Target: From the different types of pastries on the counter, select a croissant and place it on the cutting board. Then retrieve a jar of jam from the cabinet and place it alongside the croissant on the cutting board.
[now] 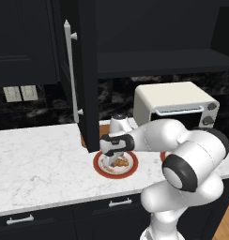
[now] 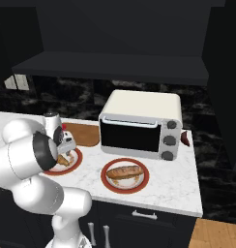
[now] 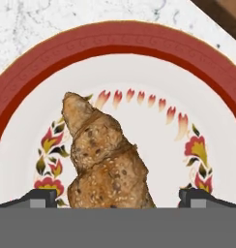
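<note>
The croissant [image 3: 108, 160] lies on a round red-rimmed plate [image 3: 115, 38] on the white marble counter [image 1: 41, 164]. My gripper [image 3: 122, 198] hangs straight over it, open, with one fingertip [image 3: 40, 197] on each side of the pastry's near end and neither touching it. From the base, the croissant [image 1: 121, 162] peeks out under the gripper [image 1: 114, 158]. The brown cutting board [image 2: 83, 134] lies just behind the plate. The cabinet door [image 1: 86, 70] stands open with its silver bar handle [image 1: 72, 70]. The jar of jam is out of view.
A cream toaster oven [image 2: 139, 123] stands to the right. The oblong pastry [image 2: 124, 171] rests on a second red-rimmed plate [image 2: 139, 185] in front of it. A dark red object [image 2: 186, 138] sits right of the oven. The open door overhangs the board's left end.
</note>
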Tool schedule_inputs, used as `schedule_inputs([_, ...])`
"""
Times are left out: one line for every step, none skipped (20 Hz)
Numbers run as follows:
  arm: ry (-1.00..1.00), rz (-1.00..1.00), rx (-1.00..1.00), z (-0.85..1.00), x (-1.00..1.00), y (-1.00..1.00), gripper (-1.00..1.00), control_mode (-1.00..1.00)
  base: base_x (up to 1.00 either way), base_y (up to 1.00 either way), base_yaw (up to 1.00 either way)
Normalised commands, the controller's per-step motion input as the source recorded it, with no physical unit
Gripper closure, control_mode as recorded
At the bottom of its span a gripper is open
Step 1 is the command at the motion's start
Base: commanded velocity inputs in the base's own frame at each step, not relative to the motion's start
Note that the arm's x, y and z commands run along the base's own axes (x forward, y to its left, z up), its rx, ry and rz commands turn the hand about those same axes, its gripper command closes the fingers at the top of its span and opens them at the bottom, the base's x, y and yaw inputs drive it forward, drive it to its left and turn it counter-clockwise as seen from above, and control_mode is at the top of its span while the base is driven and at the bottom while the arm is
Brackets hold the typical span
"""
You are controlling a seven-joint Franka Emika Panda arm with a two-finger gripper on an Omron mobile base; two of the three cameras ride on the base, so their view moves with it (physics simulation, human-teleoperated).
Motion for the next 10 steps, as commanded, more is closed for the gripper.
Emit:
schedule_inputs([0.0,0.0,0.03,-0.19,-0.09,0.0,-1.0,-1.0,0.0,0.0,0.0])
schedule_inputs([0.0,0.0,0.01,-0.34,-0.01,0.0,-1.0,-1.0,0.0,0.0,0.0])
schedule_inputs([0.0,0.0,0.0,-0.45,0.0,0.09,-1.0,-1.0,0.0,0.0,0.0])
schedule_inputs([0.0,0.0,0.0,-0.42,0.0,0.09,-1.0,-1.0,0.0,0.0,0.0])
schedule_inputs([0.0,0.0,0.0,-0.41,0.0,0.1,-1.0,-1.0,0.0,0.0,0.0])
schedule_inputs([0.0,0.0,0.0,-0.36,0.0,0.11,-1.0,-1.0,0.0,0.0,0.0])
schedule_inputs([0.0,0.0,0.0,-0.35,0.0,0.11,-1.0,-1.0,0.0,0.0,0.0])
schedule_inputs([0.0,0.0,0.0,-0.35,0.0,0.13,-1.0,-1.0,0.0,0.0,0.0])
schedule_inputs([0.0,0.0,0.0,-0.37,0.0,0.24,-1.0,-1.0,0.0,0.0,0.0])
schedule_inputs([0.0,0.0,0.0,-0.41,0.0,0.37,1.0,-1.0,0.0,0.0,0.0])
